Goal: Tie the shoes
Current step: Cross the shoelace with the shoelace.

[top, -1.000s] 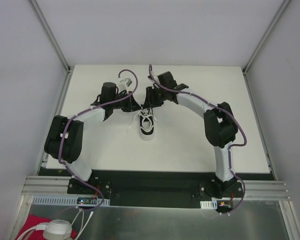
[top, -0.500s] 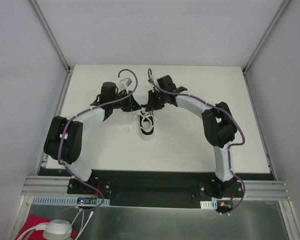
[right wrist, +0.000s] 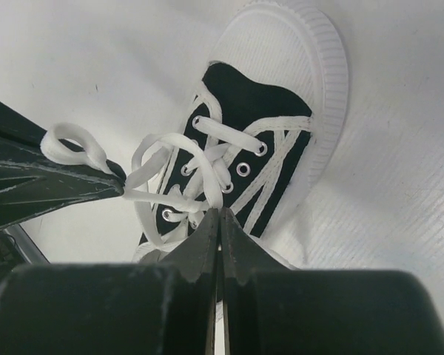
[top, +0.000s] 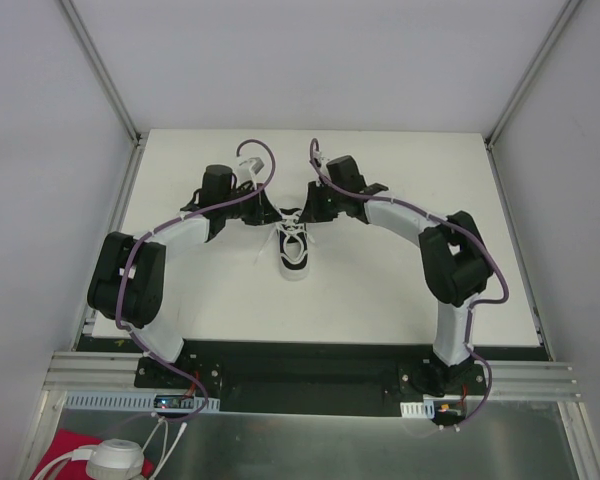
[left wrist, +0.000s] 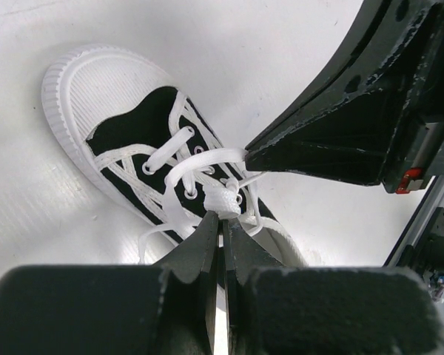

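Our left gripper (left wrist: pixel 222 216) and right gripper (right wrist: pixel 220 216) are each clamped on the thin white laces (right wrist: pixel 170 159) over the small black canvas sneaker (top: pixel 294 255) with a white toe, in the middle of the white table (top: pixel 400 300). Uneven pulls could slip a loop free or drag the sneaker.

The table (top: pixel 400 290) is a white rectangle with a faintly ribbed surface (the ribbing shows only in the wrist views). A black strip (top: pixel 310 356) runs along its near edge. Just one thing lies directly on the white top: a small black sneaker (top: pixel 294 252), sole down near the middle, its white toe pointing to the far edge. One strand of its white laces (top: pixel 263 256) trails onto the table just beside the shoe's left side.
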Controlling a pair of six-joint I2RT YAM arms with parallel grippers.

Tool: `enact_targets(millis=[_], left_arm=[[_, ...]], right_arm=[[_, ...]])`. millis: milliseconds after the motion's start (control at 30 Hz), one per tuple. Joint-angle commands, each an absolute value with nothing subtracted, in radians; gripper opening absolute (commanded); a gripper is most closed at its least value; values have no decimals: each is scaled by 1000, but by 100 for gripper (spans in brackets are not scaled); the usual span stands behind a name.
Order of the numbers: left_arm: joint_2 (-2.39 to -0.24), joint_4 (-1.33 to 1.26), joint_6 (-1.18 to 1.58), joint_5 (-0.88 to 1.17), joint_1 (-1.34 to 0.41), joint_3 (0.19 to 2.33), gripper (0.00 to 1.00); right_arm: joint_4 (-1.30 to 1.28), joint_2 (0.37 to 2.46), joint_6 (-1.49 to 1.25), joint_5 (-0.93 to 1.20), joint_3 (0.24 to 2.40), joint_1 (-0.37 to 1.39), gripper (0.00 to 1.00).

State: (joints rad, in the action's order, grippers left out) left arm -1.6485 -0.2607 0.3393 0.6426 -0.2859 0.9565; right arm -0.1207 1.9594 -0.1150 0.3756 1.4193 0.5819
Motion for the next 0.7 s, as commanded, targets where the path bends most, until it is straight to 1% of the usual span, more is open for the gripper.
enact_targets(millis=[0,667], left_arm=[[-1620,-255,314,649,-275,988,0],[-1695,-169,321,591,-275,1057,0]], right_arm=[[-17,1870,-147,365,1378,580,1],[107,1766,-156,391,1255,580,1]])
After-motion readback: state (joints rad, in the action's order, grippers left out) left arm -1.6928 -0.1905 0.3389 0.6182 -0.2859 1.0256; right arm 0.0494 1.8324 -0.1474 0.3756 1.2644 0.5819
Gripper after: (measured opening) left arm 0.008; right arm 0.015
